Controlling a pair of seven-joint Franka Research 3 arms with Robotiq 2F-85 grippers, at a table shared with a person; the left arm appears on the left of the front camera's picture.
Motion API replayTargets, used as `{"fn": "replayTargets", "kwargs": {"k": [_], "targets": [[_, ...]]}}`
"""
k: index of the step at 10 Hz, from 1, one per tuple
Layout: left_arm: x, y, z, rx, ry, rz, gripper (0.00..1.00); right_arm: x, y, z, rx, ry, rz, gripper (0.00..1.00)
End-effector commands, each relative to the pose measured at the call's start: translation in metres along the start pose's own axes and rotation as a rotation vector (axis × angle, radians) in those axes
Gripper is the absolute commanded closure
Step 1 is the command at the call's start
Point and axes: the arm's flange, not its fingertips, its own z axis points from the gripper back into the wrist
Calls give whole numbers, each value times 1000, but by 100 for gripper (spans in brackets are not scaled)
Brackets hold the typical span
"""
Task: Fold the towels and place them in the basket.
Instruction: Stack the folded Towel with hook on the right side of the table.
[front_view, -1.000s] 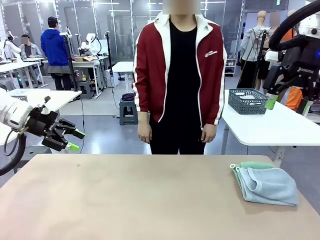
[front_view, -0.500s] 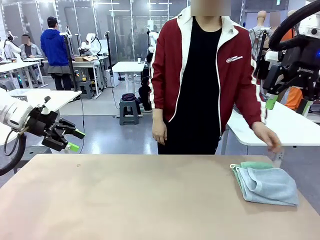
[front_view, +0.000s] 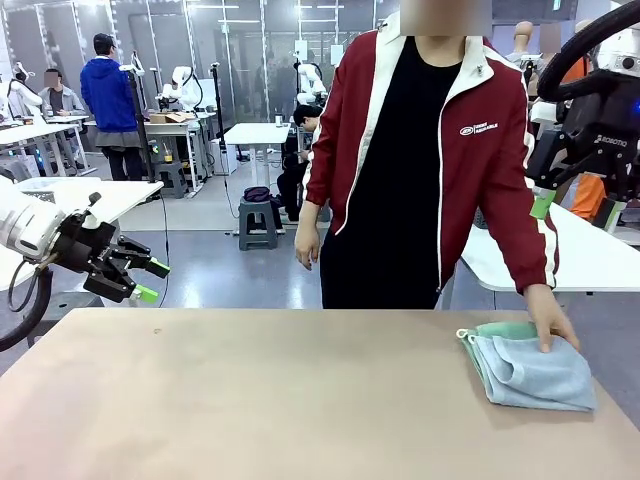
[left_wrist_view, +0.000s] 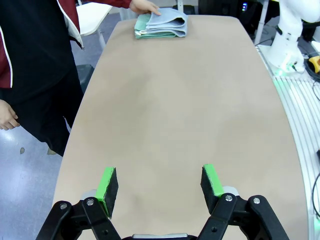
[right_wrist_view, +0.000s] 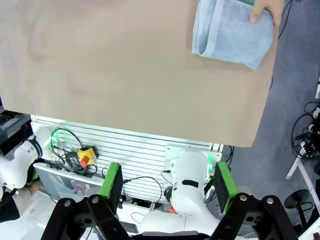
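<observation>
Front view: bare tan rectangular tabletop (front_view: 250, 400), nothing between the arms and the stack. Two soft terry towels sit folded at the table's right far corner, the light blue towel (front_view: 535, 375) on top of the mint green towel (front_view: 500, 330) (white loop at its corner). A person in a red-and-white jacket (front_view: 490, 150) stands behind the table, one hand (front_view: 553, 325) pressing on the stack. The left gripper (front_view: 150, 280) hovers above the table's left part, jaws spread wide, holding nothing. The right gripper (front_view: 542, 205) sits high at right; I cannot tell its jaw state here.

Left wrist view: two green pads (left_wrist_view: 107, 184) wide apart over bare table; stack far ahead.

Right wrist view: right gripper's pads (right_wrist_view: 111, 181) spread wide, empty, high above the table; blue towel beyond, hand on it.
</observation>
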Motion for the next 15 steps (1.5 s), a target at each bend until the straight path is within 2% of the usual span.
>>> {"fn": "replayTargets", "kwargs": {"k": [1,15], "targets": [[0,0,0,5,-4,1,15,2,-1,0,-2,-11,-6,9],[0,0,0,5,-4,1,15,2,-1,0,-2,-11,-6,9]]}}
